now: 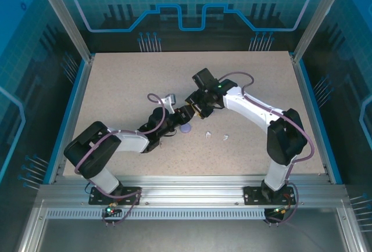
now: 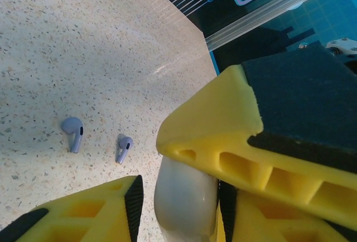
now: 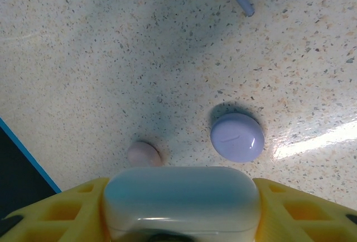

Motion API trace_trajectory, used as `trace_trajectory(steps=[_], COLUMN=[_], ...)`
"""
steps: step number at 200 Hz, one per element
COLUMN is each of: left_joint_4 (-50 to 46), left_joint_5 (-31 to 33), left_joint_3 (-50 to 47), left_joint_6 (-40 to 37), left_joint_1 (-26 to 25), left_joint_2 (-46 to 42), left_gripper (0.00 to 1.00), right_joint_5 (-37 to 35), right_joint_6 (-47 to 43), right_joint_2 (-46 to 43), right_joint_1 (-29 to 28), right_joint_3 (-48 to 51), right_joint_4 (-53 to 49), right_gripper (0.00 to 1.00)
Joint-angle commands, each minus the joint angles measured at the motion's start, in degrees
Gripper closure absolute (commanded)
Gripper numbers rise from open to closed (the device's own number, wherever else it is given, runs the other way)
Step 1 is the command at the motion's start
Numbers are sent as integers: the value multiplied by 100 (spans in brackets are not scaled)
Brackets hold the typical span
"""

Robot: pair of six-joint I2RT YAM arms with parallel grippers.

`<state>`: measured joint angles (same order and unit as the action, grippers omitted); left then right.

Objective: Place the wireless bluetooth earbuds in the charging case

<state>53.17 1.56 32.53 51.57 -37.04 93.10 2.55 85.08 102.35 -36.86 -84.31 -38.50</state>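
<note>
— Table [image 1: 116, 78] first: what's on it?
— Right gripper [image 3: 181, 219], low in its wrist view, clamped on the white case [image 3: 181, 189]. Left gripper [image 2: 178, 214] has its fingers flanking that case; pressing or not, I cannot tell.
— Smaller things?
— Closed purple case [image 3: 237, 136], right of centre beyond the white one. In the left wrist view, one purple earbud [image 2: 72, 133] left of centre, another [image 2: 124, 148] beside it, loose on the table.

- far half of the table [image 1: 174, 72] is wide open, sides too
- left arm [image 1: 133, 141] and right arm [image 1: 250, 107] meet mid-table, clogging the center
- purple case [image 1: 185, 128] and two earbuds [image 1: 207, 135] lie just in front
</note>
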Motion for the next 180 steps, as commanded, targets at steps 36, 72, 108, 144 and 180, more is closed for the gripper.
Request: trace_trajectory(steps=[36,72,108,144,180], left_joint_4=[354,371,343,320,317], left_joint_5=[100,107,121,121,144], left_joint_3=[122,104,113,139,150], left_joint_6=[72,64,57,51,48], left_joint_1=[-34,-75,-116,-166,-243], left_joint_2=[94,94,103,120,156], left_gripper=[66,72,79,80,82], right_joint_5=[110,112,119,132,149], right_joint_6=[70,88,88,95,97], right_joint_2=[-145,-151,-154,-149,-152], right_joint_1=[-27,-32,-23,-23,-3], right_joint_3=[141,138,128,150,160], right_joint_4=[-11,9,42,70,106], right_gripper=[53,53,53,53,53])
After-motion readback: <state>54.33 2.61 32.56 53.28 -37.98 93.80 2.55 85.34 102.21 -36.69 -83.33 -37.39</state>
